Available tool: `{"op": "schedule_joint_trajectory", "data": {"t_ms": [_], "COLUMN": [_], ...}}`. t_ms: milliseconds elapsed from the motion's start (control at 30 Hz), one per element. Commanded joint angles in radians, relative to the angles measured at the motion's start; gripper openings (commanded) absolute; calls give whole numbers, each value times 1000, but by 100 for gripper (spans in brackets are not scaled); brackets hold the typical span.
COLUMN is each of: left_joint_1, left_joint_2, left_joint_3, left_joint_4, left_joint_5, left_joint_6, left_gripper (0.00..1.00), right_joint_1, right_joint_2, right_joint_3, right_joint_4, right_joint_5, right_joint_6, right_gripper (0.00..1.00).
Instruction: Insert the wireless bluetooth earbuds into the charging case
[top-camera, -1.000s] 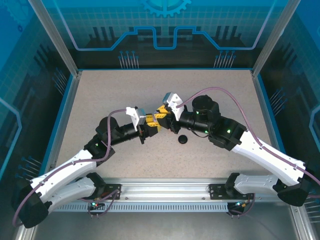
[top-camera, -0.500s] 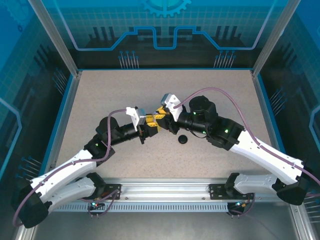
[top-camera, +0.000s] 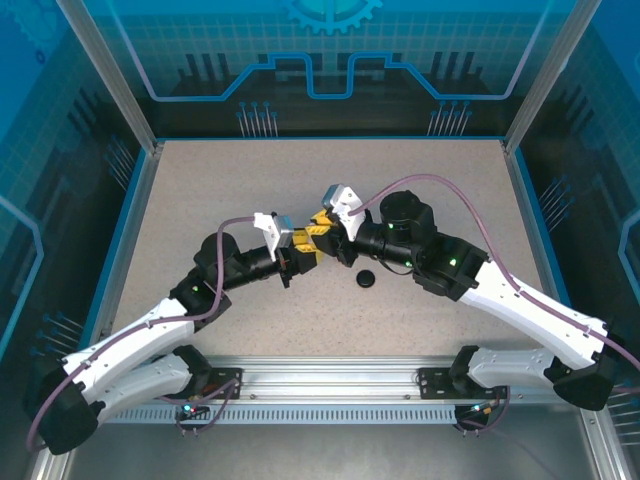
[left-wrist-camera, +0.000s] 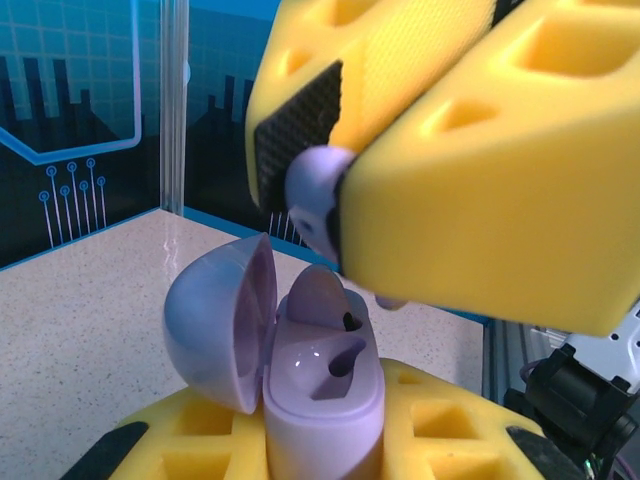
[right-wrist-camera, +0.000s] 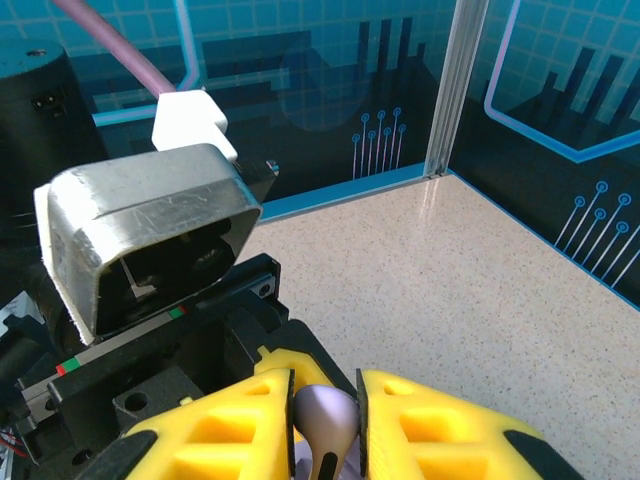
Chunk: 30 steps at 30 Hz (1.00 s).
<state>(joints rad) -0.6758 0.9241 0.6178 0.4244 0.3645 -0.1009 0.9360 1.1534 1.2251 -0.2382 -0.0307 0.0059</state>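
My left gripper (left-wrist-camera: 320, 445) is shut on a lilac charging case (left-wrist-camera: 325, 385), held upright with its lid (left-wrist-camera: 215, 325) swung open to the left. A lilac earbud (left-wrist-camera: 318, 300) seems to sit in the case's far slot, and the near slot shows open. Just above the case my right gripper (right-wrist-camera: 325, 420) is shut on a second lilac earbud (right-wrist-camera: 325, 420), also seen as the earbud (left-wrist-camera: 312, 190) between its yellow fingers (left-wrist-camera: 480, 200). In the top view the left gripper (top-camera: 298, 250) and right gripper (top-camera: 322, 232) meet over mid-table.
A small black disc (top-camera: 366, 279) lies on the speckled table (top-camera: 430, 190) just in front of the right wrist. The left arm's wrist camera (right-wrist-camera: 150, 240) looms close in the right wrist view. Blue and black printed walls and metal posts (right-wrist-camera: 448, 90) ring the table.
The right arm has edged slightly left toward the left gripper, with the earbud still pinched in it. The left arm holds still with the case.
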Motion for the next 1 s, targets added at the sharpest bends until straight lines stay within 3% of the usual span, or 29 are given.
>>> {"op": "schedule_joint_trajectory", "data": {"t_ms": [0,967], "left_joint_1": [3,2], "left_joint_2": [-2,-16], "left_joint_3": [9,28], "left_joint_4": [17,20], "left_joint_5": [12,15], "left_joint_6": [-35,-100], "left_gripper": [0,0], "right_joint_1": [9,3], "right_joint_2": [4,34], "right_joint_3": [13,-18], "right_joint_4": [47,39], "right_joint_5": [15,47], "right_joint_6": [-11,-10], "right_gripper": [21,22]}}
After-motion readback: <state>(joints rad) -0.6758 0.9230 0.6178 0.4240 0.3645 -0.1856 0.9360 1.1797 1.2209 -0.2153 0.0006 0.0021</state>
